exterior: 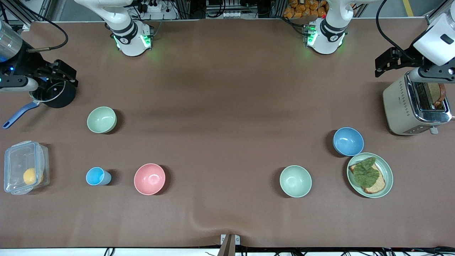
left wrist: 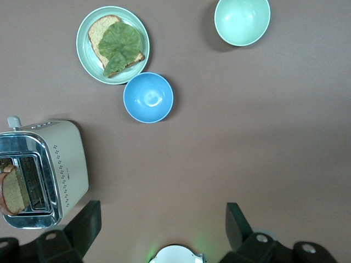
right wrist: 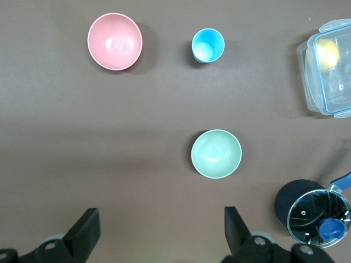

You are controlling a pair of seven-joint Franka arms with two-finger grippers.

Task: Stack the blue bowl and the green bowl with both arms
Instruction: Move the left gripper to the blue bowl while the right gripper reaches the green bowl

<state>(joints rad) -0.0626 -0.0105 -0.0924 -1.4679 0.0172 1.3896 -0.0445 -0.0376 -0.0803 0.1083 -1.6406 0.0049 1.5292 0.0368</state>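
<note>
Front view: both arms wait pulled back, one at each end of the tabletop [exterior: 227, 106], nothing stacked yet. Left gripper [left wrist: 162, 211] hangs over bare tabletop beside the toaster [exterior: 398, 106], fingers spread wide, nothing in them. Right gripper [right wrist: 160, 215] hangs by the black pot [exterior: 60, 96], also wide open and empty.

Blue bowl [exterior: 348, 141] sits upright below and ahead of the left gripper, well apart from it, and is the closest dish to it. It's just beside the plate [exterior: 389, 177] w/ bread; can't tell if the rims touch. Green bowl [exterior: 101, 120] sits upright ahead of the right gripper, near the pot, w/ bare tabletop all round it. A paler look-alike bowl [exterior: 295, 181] lies farther out from the left gripper than the blue one. It's easy to mix up, so probably go by reach.

Handling, my guess: both bowls look light, stiff, glossy plastic-type, so not fragile, but the curved wall will slip if squeezed from outside. Best hold is prob. a rim pinch, one finger inside and one outside. On the blue bowl, take the rim on the side away from the plate so the fingers don't bump it. Bowls look abt the same width, so one should nest only if lowered level and centred.
</note>
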